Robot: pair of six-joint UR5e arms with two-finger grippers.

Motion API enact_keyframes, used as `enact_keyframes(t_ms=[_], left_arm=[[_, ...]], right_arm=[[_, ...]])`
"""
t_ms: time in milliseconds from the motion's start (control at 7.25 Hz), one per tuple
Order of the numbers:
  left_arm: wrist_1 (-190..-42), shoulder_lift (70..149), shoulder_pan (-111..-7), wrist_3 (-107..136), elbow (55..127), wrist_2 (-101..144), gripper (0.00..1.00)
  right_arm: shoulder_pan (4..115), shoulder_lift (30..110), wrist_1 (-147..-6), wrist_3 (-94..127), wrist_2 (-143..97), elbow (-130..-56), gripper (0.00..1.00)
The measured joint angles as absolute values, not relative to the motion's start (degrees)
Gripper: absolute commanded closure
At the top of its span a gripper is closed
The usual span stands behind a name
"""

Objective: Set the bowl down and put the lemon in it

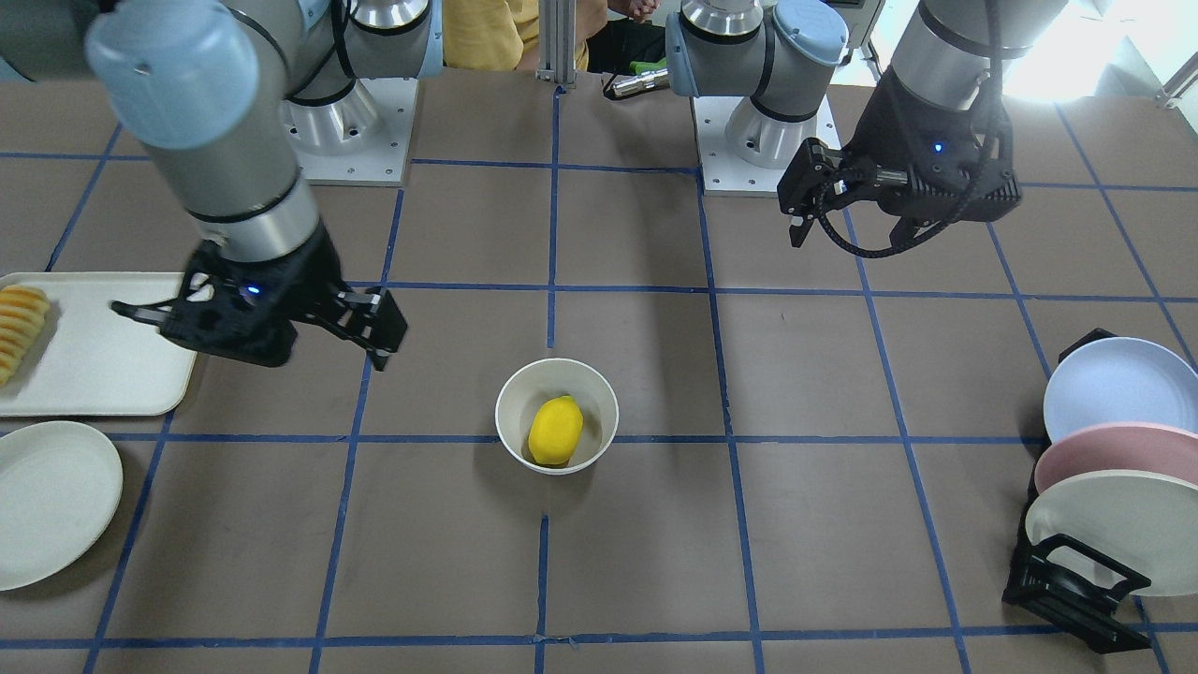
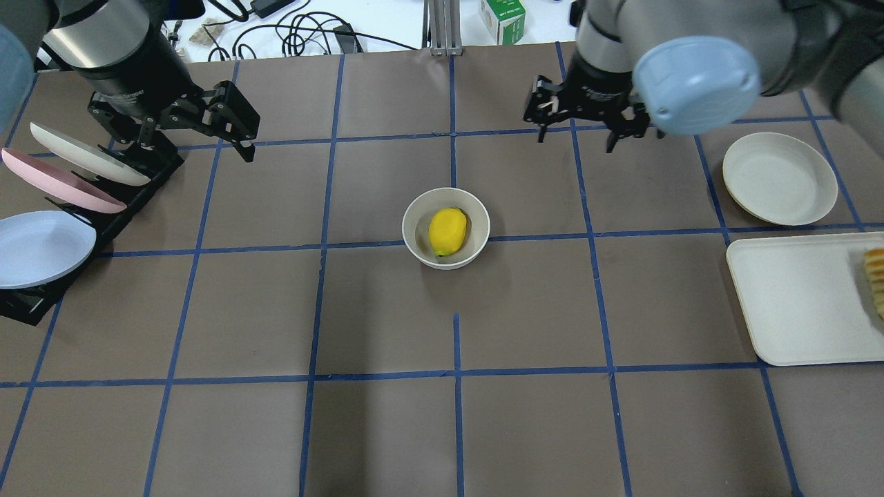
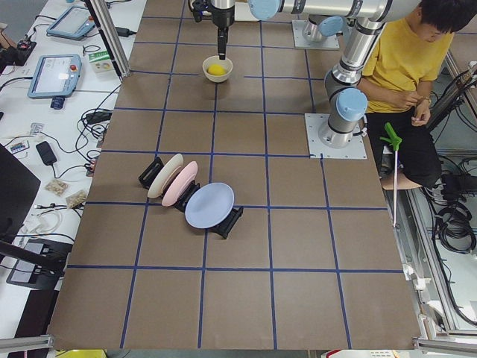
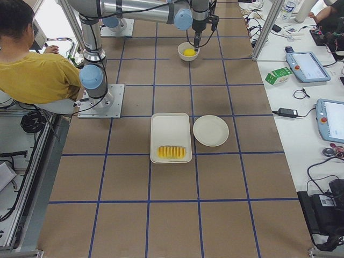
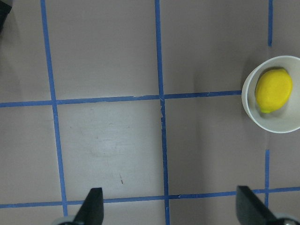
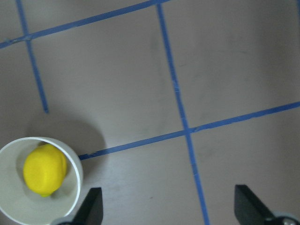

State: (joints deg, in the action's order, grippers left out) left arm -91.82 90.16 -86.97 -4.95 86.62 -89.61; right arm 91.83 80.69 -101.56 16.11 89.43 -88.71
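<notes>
Light falls evenly from above, bright and diffuse, and the matte brown desk (image 2: 276,310) shows almost no glare. In the front-facing view a patch at 1 o'clock is blown out to white. There the bowl (image 1: 513,412) casts a soft, short shadow toward 6 o'clock; in the right wrist view its shadow spreads toward 1 o'clock. The overhead view has a dim smudge of shade at 6 o'clock. The lemon (image 2: 447,231) is saturated yellow with little surface detail. The right wrist view is dimmer and slightly soft; the left wrist view is crisp.
</notes>
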Motion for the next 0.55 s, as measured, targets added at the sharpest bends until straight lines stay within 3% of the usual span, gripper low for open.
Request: enact_keyframes(t_ms=[552], left_arm=[[-92.00, 91.51, -87.00, -4.92, 84.53, -89.80, 0.00]], right_arm=[[85.43, 88.94, -91.95, 11.56, 90.16, -89.22, 0.00]])
